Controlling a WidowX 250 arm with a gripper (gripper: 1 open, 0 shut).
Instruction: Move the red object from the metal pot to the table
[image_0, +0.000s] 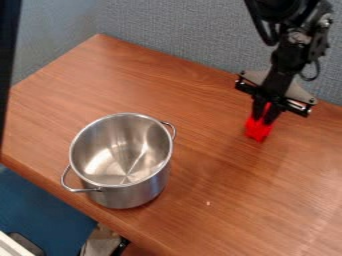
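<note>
Brown wooden bench (201, 110), blue wall behind. Black robot hand (269, 110) pinches small bright red blocky plastic piece (261, 126) touching bench (well right of shiny round steel pot (120, 160)).

The pot (122, 158) stands near the counter's (120, 80) front-left edge — its mouth unobstructed from above. Wide bare wood separates it from the claw (265, 117) and red block (259, 126) at the right — the only other obstacles.
</note>
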